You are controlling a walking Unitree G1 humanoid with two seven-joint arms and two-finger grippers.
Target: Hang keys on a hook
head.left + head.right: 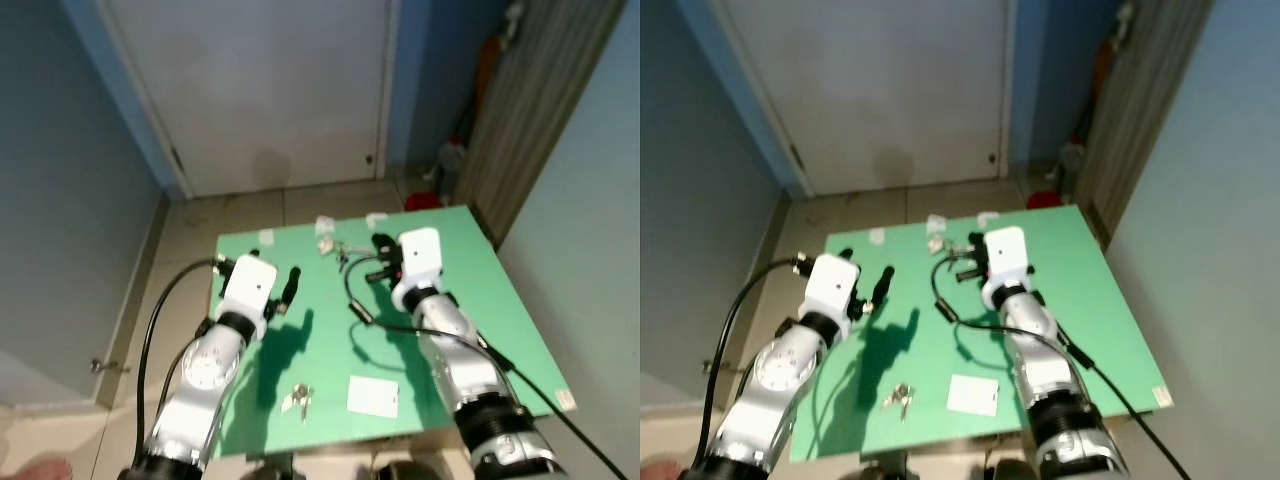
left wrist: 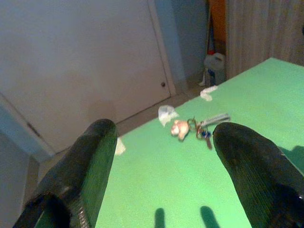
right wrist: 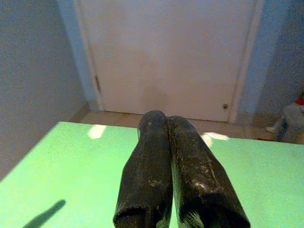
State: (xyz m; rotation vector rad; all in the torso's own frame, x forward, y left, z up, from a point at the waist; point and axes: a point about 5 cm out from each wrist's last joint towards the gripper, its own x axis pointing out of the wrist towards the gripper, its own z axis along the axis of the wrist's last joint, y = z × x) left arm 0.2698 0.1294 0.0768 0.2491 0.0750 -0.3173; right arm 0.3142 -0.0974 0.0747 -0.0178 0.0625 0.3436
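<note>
Green tabletop (image 1: 470, 300) before a white door (image 1: 270, 90). My left pincer (image 2: 164, 178) is open above its left side; my right pincer (image 3: 171, 161) is closed, holding nothing, near the far edge. Keys (image 2: 202, 129) lie at that far edge; another small bunch (image 1: 298, 399) lies near a white card (image 1: 373, 396).

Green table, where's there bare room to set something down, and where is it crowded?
The green table is bare along its right side, right of the right end effector, and in the middle between both arms. It is crowded at the far edge, around the keychain and paper scraps, and near the front by the loose keys and white card.
</note>
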